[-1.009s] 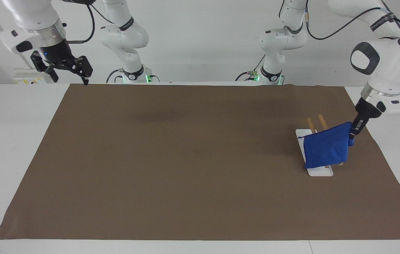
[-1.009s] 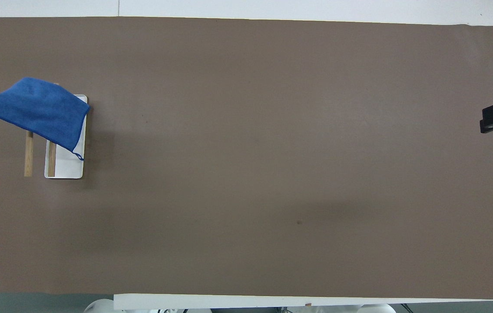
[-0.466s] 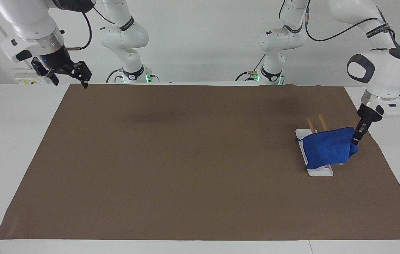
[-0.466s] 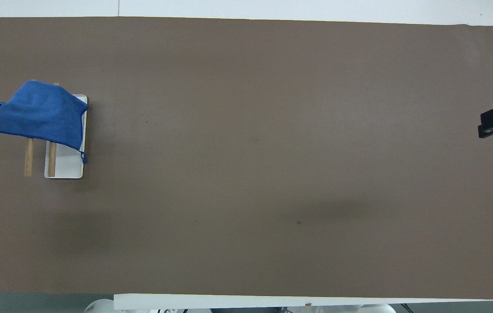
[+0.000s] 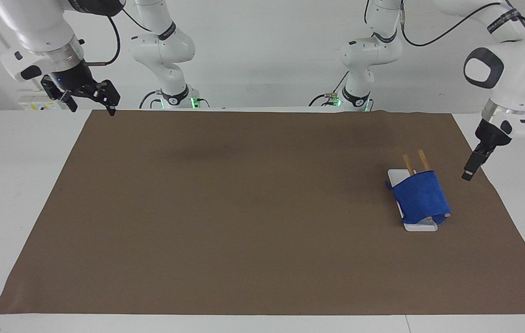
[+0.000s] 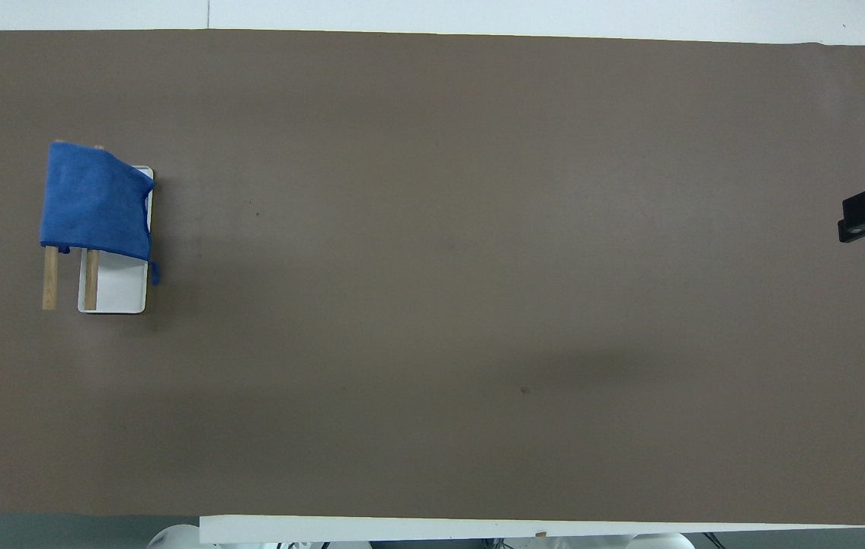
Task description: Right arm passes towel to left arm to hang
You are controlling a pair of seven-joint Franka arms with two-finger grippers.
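Note:
The blue towel (image 5: 419,199) hangs draped over the two wooden bars (image 5: 423,159) of the white rack (image 5: 422,226), at the left arm's end of the mat. It also shows in the overhead view (image 6: 95,202), covering the part of the bars (image 6: 50,278) farther from the robots. My left gripper (image 5: 468,172) is up in the air beside the rack, apart from the towel, open and empty. My right gripper (image 5: 91,105) waits open and empty over the mat's edge at the right arm's end.
The brown mat (image 5: 243,208) covers most of the white table. Two smaller white arms with green base lights (image 5: 174,97) stand at the robots' edge. The rack's white base (image 6: 120,293) lies on the mat near its edge.
My left gripper has let go of the towel and risen away from the rack. The towel has dropped to hang over the bars. The right arm has barely moved.

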